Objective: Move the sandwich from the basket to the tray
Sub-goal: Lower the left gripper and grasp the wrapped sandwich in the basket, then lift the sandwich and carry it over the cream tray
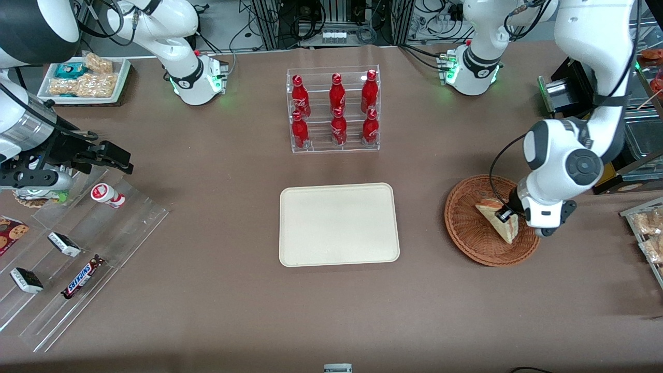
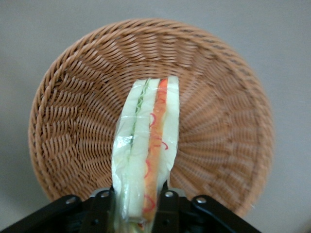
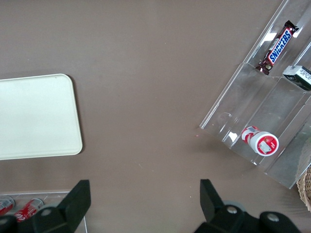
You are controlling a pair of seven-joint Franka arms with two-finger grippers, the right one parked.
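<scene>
The sandwich (image 1: 498, 218) is a plastic-wrapped wedge of pale bread with red and green filling along its cut edge (image 2: 148, 150). My left gripper (image 1: 509, 216) is shut on it, one finger on each bread face, and holds it just above the round reddish-brown wicker basket (image 1: 469, 228). In the left wrist view the gripper (image 2: 137, 206) clamps the wedge's wide end and the tip points out over the basket's weave (image 2: 73, 121). The cream rectangular tray (image 1: 339, 224) lies flat in the middle of the table, toward the parked arm from the basket, with nothing on it.
A clear rack of several red bottles (image 1: 334, 109) stands farther from the front camera than the tray. A clear stepped rack with snack bars and a small bottle (image 1: 77, 248) lies at the parked arm's end. Bagged snacks (image 1: 647, 228) sit at the working arm's end.
</scene>
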